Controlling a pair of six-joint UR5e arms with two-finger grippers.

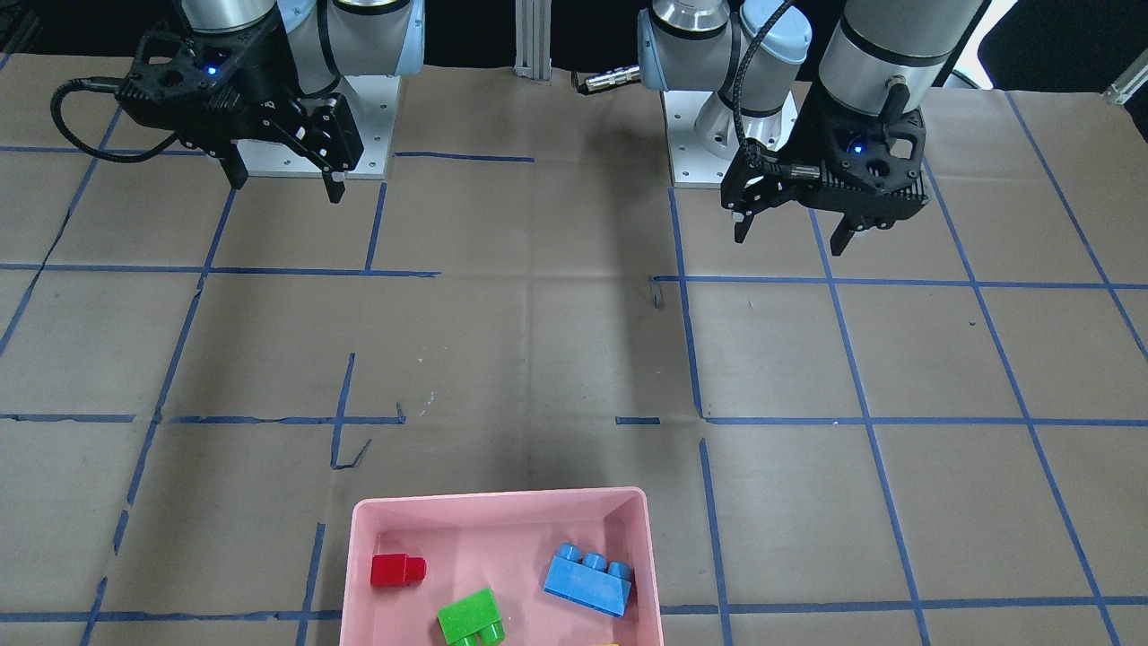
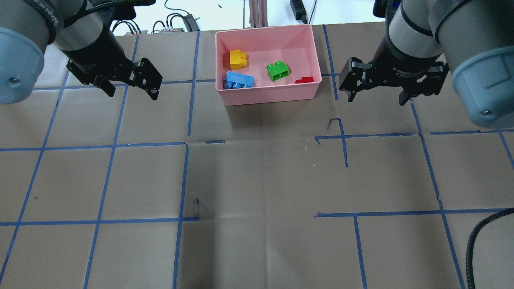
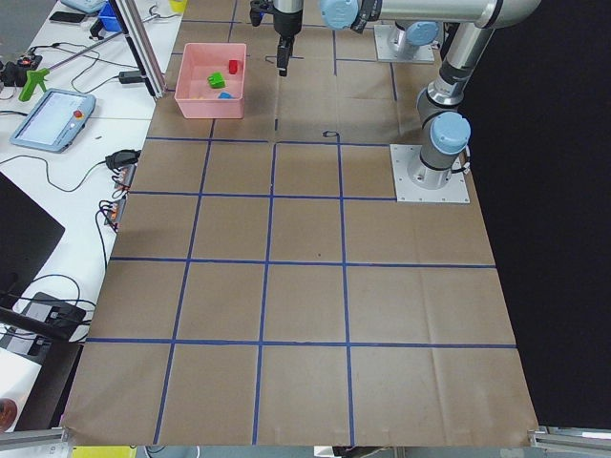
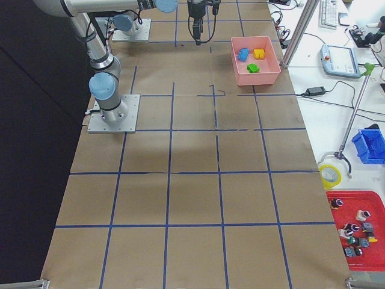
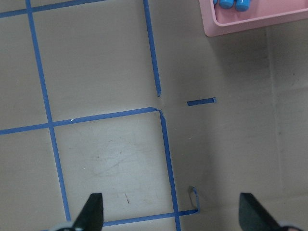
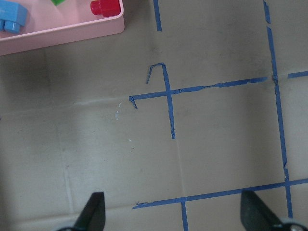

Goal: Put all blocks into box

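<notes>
Left tool (image 2: 132, 91): upper left of overhead view, fingers spread, holding nothing.
Box (image 2: 267, 96): top centre, resting on the desk (image 2: 261, 180).
Yellow block (image 2: 237, 59): inside box, upper-left part.
Blue block (image 2: 239, 80): inside, lower-left corner.
Green block (image 2: 278, 70): inside, right of centre.
Red block (image 2: 305, 80): inside, lower-right corner.
Right tool (image 2: 376, 99): upper right, spread, empty.
Progress: all four blocks in the box, so the task is judged complete.

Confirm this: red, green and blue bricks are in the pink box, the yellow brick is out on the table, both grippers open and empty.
Wrong on one point: the yellow brick is in the pink box too, as the overhead view shows. Rest holds: red brick, green brick, blue brick inside, left gripper and right gripper open, empty.
</notes>
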